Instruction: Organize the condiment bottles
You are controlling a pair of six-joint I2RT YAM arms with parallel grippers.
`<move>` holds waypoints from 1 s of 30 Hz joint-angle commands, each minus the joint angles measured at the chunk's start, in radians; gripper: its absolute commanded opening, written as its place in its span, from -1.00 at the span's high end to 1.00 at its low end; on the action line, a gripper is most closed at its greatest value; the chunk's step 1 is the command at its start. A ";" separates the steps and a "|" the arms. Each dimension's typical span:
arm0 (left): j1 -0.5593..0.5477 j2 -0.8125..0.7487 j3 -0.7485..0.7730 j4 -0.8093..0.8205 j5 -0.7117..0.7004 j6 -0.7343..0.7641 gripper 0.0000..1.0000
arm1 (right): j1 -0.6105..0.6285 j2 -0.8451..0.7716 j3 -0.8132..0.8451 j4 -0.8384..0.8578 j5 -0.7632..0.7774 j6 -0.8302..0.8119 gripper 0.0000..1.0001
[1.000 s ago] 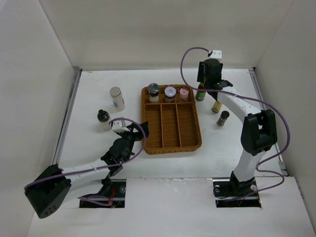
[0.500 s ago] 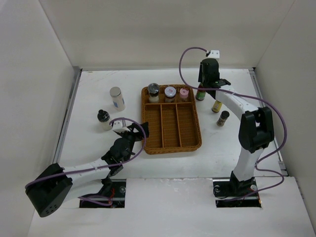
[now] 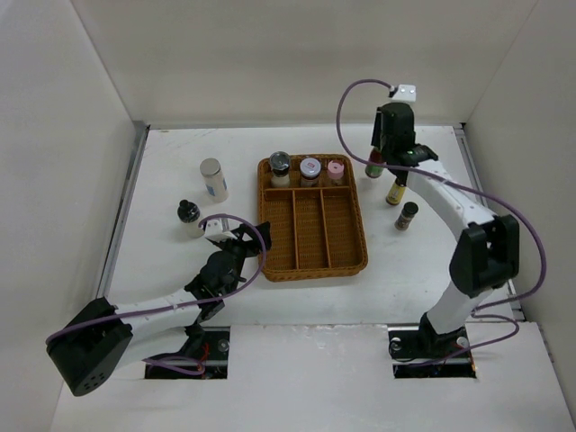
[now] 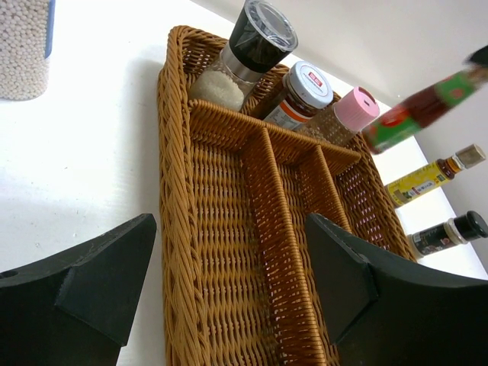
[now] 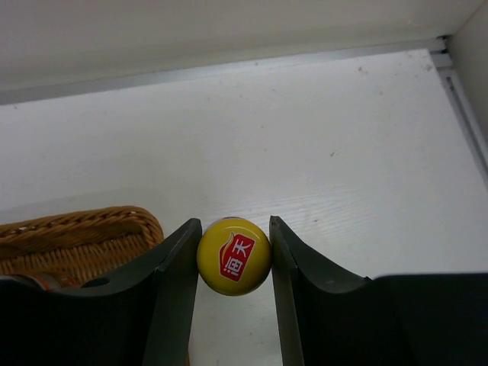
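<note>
Table edge (image 3: 297,129) — right claw (image 5: 232,235) around yellow-capped bottle (image 5: 234,258)

In the right wrist view, only the yellow cap of the green-labelled bottle (image 5: 234,256) shows between the fingers of the right gripper (image 5: 234,226); the bottle's body is hidden below the cap. The wicker tray (image 5: 72,229) is cut by the left edge and partly covered by a finger. In the left wrist view that bottle is blurred, with its cap past the right edge. The white cylinder (image 4: 23,46) loses its top at the frame corner, and the tray's near end runs off the bottom. From above, the labels are too small to read.
</note>
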 commanded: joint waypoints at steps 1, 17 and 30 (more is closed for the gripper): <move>0.006 0.000 0.014 0.058 0.015 -0.011 -0.58 | 0.018 -0.229 0.035 0.139 0.057 -0.031 0.47; 0.006 -0.003 0.014 0.053 0.021 -0.014 -0.57 | 0.288 -0.335 -0.172 0.185 0.065 0.024 0.48; 0.009 -0.011 0.011 0.055 0.023 -0.014 -0.57 | 0.339 -0.219 -0.279 0.333 0.096 0.010 0.44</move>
